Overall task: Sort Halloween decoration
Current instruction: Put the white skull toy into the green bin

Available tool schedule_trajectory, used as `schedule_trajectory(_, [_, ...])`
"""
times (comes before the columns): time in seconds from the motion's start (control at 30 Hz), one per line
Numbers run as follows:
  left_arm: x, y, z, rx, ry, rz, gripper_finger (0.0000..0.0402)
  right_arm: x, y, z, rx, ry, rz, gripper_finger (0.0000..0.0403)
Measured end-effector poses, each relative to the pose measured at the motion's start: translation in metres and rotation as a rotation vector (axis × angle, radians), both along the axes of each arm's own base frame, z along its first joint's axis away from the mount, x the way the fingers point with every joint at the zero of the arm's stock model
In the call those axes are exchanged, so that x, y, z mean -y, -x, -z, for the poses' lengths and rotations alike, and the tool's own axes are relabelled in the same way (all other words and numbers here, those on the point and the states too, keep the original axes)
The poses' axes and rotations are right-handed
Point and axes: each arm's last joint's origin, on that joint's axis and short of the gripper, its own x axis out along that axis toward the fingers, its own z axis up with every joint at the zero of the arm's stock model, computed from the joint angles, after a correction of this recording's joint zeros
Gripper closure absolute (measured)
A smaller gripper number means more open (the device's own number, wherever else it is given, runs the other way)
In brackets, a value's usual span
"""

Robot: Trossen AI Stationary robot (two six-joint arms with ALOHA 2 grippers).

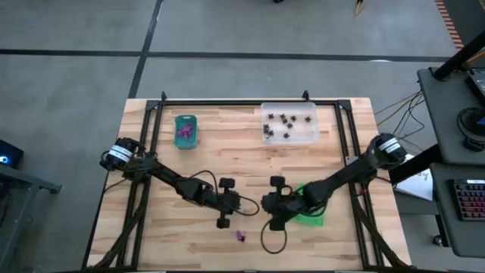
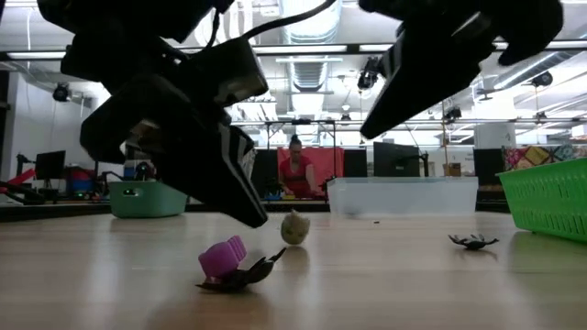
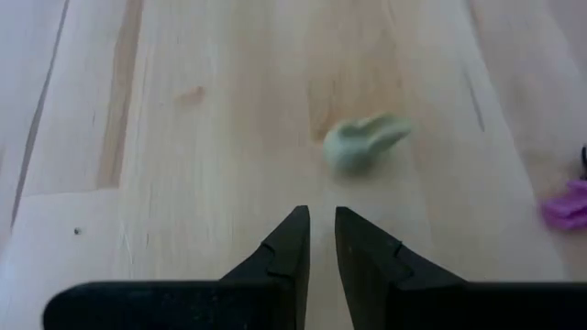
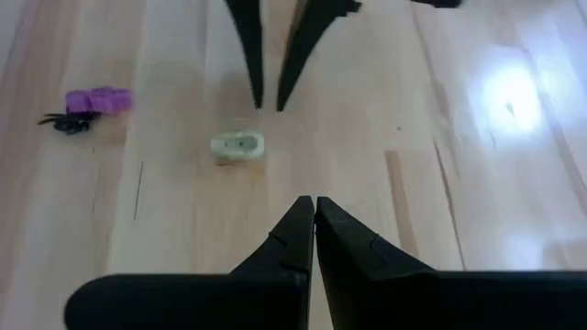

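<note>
Wooden slats make up the bench (image 1: 227, 144), with a teal tray (image 1: 186, 130) and a clear tray (image 1: 289, 123) along its far edge and a green tray (image 1: 309, 208) toward the near right. Between the two grippers, near the middle of the near edge, lies a pale cream-green trinket (image 3: 360, 144); a purple trinket (image 2: 223, 258) and a black one (image 2: 240, 276) touch each other just beside it. The left gripper (image 3: 321, 220) hovers close to the pale piece, jaws a narrow slit apart and empty. The right gripper (image 4: 314, 206) faces it, jaws together, holding nothing. These pieces look light, hard and slick (likely to skitter), so pinching across the pale piece's middle seems safest.
</note>
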Motion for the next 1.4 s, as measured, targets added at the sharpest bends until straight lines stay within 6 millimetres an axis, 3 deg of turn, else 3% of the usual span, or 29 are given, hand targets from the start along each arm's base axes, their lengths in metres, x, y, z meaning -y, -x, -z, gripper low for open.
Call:
schedule_trajectory(0.2, [-0.002, 0.005, 0.0, -0.051, -0.012, -0.011, 0.0364, -0.009, -0.022, 0.01, -0.041, 0.067, -0.101, 0.0393])
schedule_trajectory(0.37, [-0.002, 0.007, -0.006, -0.049, -0.01, -0.01, 0.0364, -0.019, -0.036, 0.016, -0.076, 0.01, -0.212, 0.037])
schedule_trajectory(0.67, [-0.002, 0.008, -0.007, -0.051, 0.004, -0.024, 0.0364, -0.023, -0.046, 0.016, -0.124, 0.016, -0.224, 0.0249])
schedule_trajectory(0.93, [-0.002, 0.008, -0.007, -0.052, 0.004, -0.023, 0.0364, -0.014, -0.05, 0.019, -0.124, 0.015, -0.184, 0.0156])
schedule_trajectory(1.1, [-0.001, 0.007, -0.007, -0.049, 0.005, -0.023, 0.0364, -0.013, -0.051, 0.025, -0.13, 0.018, -0.185, 0.014])
schedule_trajectory(1.4, [-0.001, 0.007, -0.007, -0.046, 0.006, -0.023, 0.0364, -0.016, -0.058, 0.061, -0.2, 0.026, -0.203, 0.0137])
